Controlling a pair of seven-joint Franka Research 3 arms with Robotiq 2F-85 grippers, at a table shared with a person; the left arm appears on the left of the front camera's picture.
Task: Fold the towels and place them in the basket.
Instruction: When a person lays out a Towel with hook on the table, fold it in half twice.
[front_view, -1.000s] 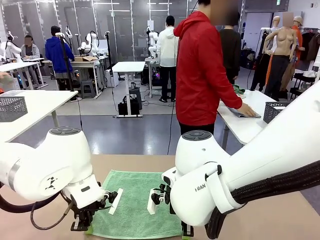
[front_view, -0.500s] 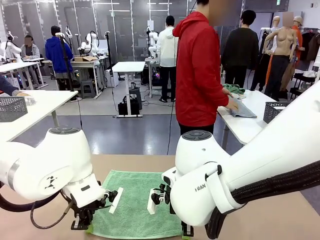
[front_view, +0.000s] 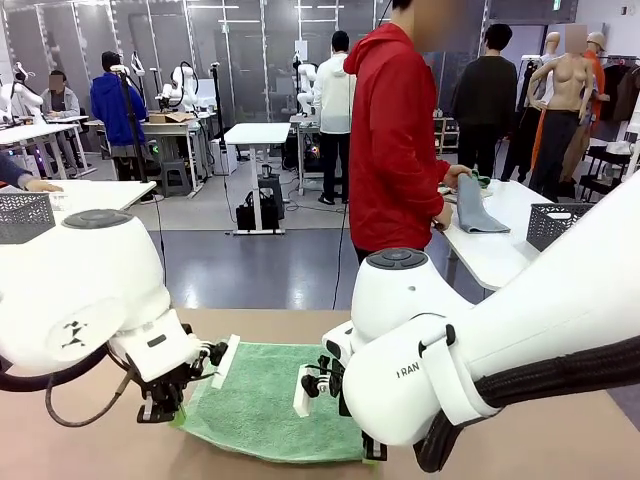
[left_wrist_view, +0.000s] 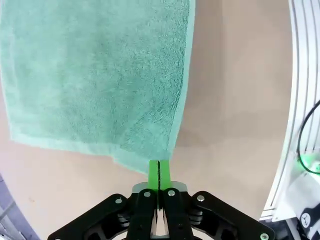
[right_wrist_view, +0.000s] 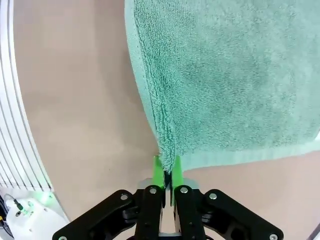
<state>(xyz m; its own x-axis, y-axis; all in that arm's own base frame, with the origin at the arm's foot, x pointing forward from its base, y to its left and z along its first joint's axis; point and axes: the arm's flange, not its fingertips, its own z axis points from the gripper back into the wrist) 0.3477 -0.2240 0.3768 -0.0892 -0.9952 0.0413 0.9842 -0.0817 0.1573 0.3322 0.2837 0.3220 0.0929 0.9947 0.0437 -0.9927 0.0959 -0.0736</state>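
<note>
left wrist view has the left gripper (left_wrist_view: 158, 172) with fingers closed on one near corner of the towel (left_wrist_view: 100, 75), the right gripper (right_wrist_view: 166, 170) clamping the other, far part lying on the table (left_wrist_view: 235, 100), apparently so both corners carry over evenly for a fold.

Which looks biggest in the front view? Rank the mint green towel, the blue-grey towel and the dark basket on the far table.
1. mint green towel: largest by far, though it lies nearest the camera.
2-3. blue-grey towel and dark basket: about alike. The basket is partly hidden behind the right arm, so no ranking.
</note>
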